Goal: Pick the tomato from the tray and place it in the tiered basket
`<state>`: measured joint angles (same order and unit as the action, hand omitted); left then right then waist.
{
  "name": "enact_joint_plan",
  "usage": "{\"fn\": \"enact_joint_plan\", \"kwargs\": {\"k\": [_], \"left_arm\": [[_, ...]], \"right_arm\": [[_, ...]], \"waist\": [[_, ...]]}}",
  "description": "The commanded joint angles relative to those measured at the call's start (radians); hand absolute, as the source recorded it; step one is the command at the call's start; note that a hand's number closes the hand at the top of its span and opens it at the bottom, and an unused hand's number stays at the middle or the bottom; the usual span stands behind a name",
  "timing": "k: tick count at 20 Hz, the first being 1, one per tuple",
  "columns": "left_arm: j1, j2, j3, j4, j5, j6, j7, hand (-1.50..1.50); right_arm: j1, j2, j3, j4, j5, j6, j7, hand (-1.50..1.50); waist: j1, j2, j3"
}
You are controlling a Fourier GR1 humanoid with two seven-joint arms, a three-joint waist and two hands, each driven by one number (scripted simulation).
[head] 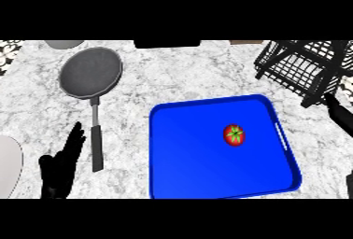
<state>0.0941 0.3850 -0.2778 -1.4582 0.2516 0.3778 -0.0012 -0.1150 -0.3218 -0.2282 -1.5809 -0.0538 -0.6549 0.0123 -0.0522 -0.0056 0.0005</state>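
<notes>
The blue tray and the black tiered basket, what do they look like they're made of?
The blue rectangular tray looks like glossy plastic: even, saturated colour, rounded corners, a moulded raised rim. The black tiered basket looks like dark-coated metal wire: thin bars in an open grid. Neither is certain.

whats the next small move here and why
Probably bring the right hand left and down over the tomato. The tomato lies untouched on the blue tray, while that hand shows only at the right edge, below the black tiered basket, holding nothing. The left hand rests open by the pan's handle, farther from the tomato.
</notes>
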Motion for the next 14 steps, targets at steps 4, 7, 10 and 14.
{"fn": "enact_joint_plan", "kwargs": {"k": [4,7,10,14], "left_arm": [[0.029,-0.051,-0.017,0.027,-0.036,0.018,-0.027,0.0],[0.008,-0.069,-0.043,0.046,-0.045,0.014,-0.025,0.0],[0.014,-0.072,-0.047,0.04,-0.05,0.018,-0.029,0.0],[-0.016,-0.081,-0.046,0.054,-0.06,0.023,-0.023,0.0]], "right_arm": [[0.334,0.08,0.148,-0.371,0.122,-0.048,0.117,-1.5],[0.325,-0.037,0.248,-0.352,0.198,0.044,0.358,-1.5],[0.397,-0.124,0.334,-0.416,0.276,0.136,0.5,-1.5],[0.367,-0.258,0.374,-0.5,0.415,0.236,0.749,-1.5]], "waist": [[0.035,0.001,-0.002],[0.039,0.005,-0.007],[0.041,0.005,-0.01],[0.055,0.009,-0.012]]}}
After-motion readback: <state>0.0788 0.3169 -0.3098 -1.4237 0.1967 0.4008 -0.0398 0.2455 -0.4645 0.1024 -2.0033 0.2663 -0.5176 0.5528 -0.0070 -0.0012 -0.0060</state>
